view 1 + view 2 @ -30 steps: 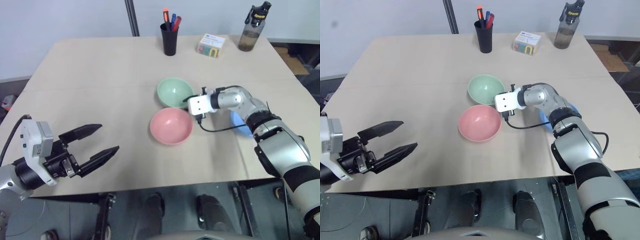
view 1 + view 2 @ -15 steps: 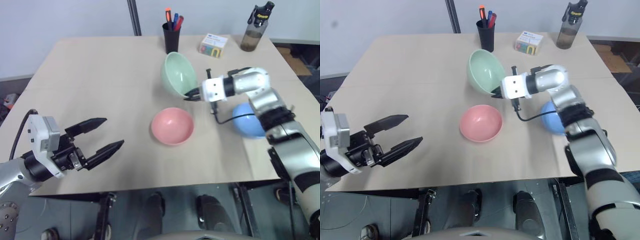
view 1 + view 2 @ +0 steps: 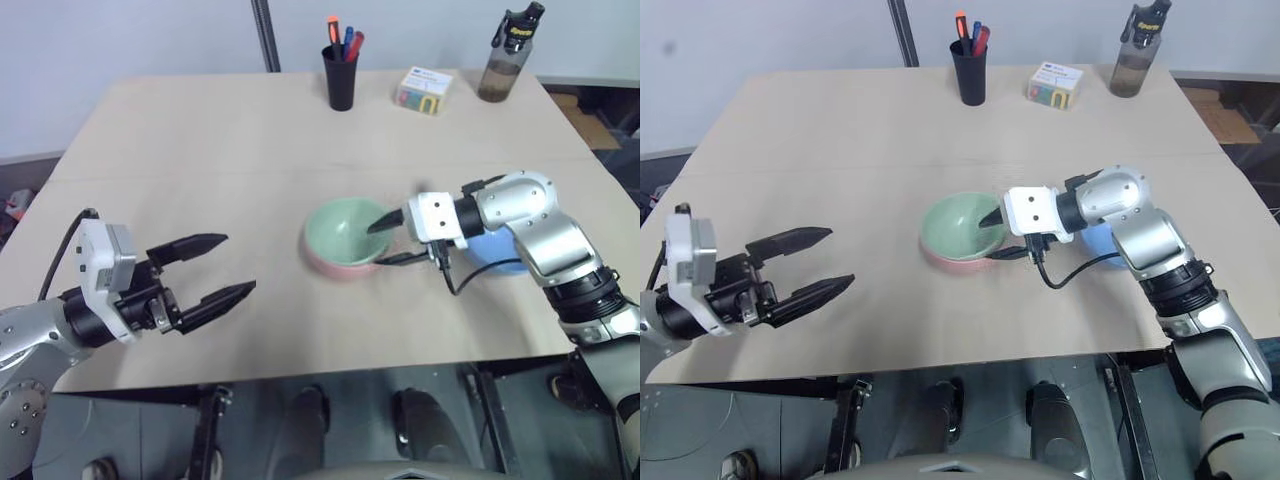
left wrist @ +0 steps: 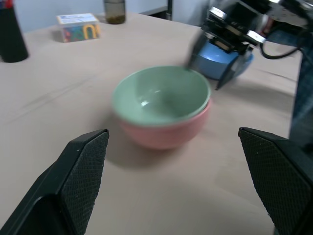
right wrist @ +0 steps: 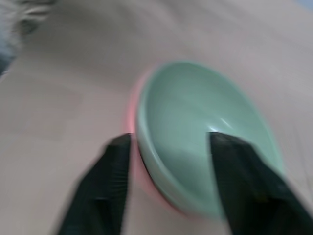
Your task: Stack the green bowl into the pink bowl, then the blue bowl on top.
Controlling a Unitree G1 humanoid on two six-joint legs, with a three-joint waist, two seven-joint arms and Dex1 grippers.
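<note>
Sitting nested inside the pink bowl (image 3: 343, 266), the green bowl (image 3: 345, 229) is showing the first half of the stack as done; only a thin salmon band is showing under the mint rim. The right pincer (image 3: 385, 242) is straddling that near rim with its two black fingers spread apart, one over the bowl's hollow and one outside the wall, so it appears to be releasing rather than clamping. The wrist view is agreeing: a gap is showing on both sides of the rim.

The blue bowl (image 3: 492, 250) is lying on the surface (image 3: 200, 150) just behind the right forearm, mostly hidden by it, close beside the stack. That placement is keeping the next reach short, though the arm is probably needing to draw clear of the rim first so as not to tip the stack.

The left pincer (image 3: 217, 270) is hovering wide open and empty, near the front edge of the surface, pointing toward the bowls and well apart from them.

A pen cup (image 3: 339, 72), a small box (image 3: 422, 90) and a bottle (image 3: 503, 56) are standing along the far edge, well clear. Open room is lying all around the stack, and the front edge is not close to it.
</note>
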